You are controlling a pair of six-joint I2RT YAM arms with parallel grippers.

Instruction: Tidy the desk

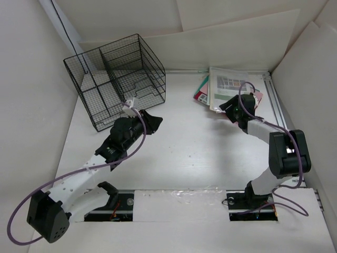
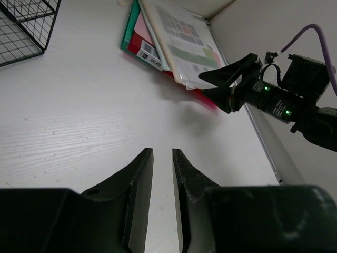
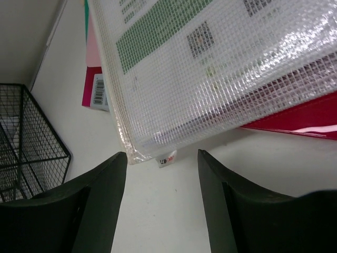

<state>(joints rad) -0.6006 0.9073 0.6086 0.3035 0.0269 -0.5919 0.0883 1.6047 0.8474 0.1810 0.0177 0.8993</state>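
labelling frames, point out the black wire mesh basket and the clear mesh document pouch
black wire mesh basket (image 1: 105,108), top external view, near side wall
clear mesh document pouch (image 3: 221,68), right wrist view, middle of its top face

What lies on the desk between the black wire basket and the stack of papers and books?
Only bare white desk separates the black wire basket from the paper-and-book stack, as the top view shows.
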